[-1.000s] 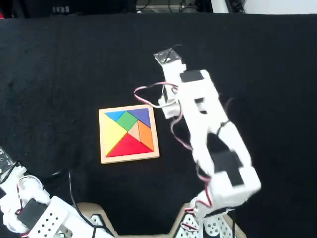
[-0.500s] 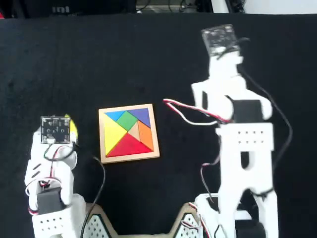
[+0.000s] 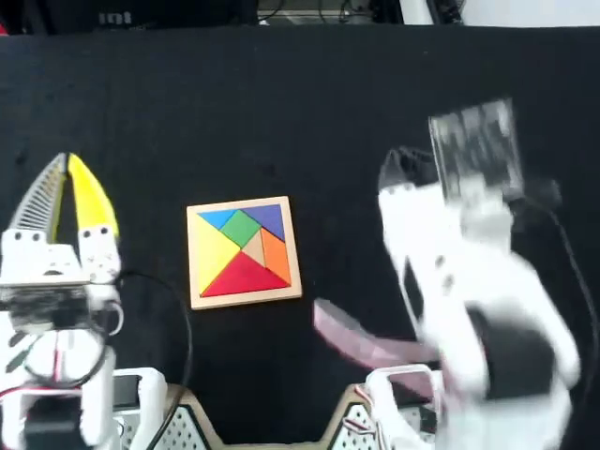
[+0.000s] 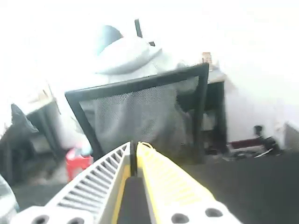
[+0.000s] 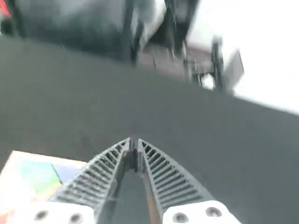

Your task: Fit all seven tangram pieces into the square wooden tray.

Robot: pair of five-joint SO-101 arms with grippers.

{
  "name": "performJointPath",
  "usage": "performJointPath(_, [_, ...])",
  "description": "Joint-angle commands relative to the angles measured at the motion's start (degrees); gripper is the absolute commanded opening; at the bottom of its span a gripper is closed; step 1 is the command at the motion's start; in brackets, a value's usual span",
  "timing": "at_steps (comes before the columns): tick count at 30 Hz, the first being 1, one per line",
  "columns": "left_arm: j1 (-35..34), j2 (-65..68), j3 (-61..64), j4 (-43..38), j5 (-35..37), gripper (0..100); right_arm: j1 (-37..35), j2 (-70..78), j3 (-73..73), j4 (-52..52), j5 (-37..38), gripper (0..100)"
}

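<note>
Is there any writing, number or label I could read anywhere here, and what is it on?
No text here can be read.
The wooden tray and tangram pieces: plain colours, no print.
Pale marks on the dark equipment behind the table: too blurred to read.

black tabletop [image 3: 281,112], black mesh office chair [image 4: 140,112] behind it, red object [image 4: 77,163] beside the chair
</note>
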Motion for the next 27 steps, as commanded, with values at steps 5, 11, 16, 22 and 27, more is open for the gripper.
performJointPath(5, [4.4, 12.6, -22.6, 25.2, 17.4, 3, -2.4, -22.0, 12.6, -2.6, -0.2, 1.2])
performJointPath(11, [6.5, 17.1, -2.8, 22.9, 11.5, 3, -2.3, -36.4, 33.5, -13.1, -0.2, 1.2])
performJointPath(16, [0.2, 14.2, 16.6, 4.8, 11.3, 3, 2.2, -47.1, 55.4, -31.9, -0.2, 1.2])
performJointPath(22, [0.6, 8.1, 33.0, -9.8, 12.0, 3, 9.7, -45.5, 76.7, -53.0, -0.5, 1.2])
performJointPath(27, [2.3, 4.9, 41.5, -12.6, 11.5, 7, 8.6, -45.1, 81.5, -53.1, -0.6, 1.2])
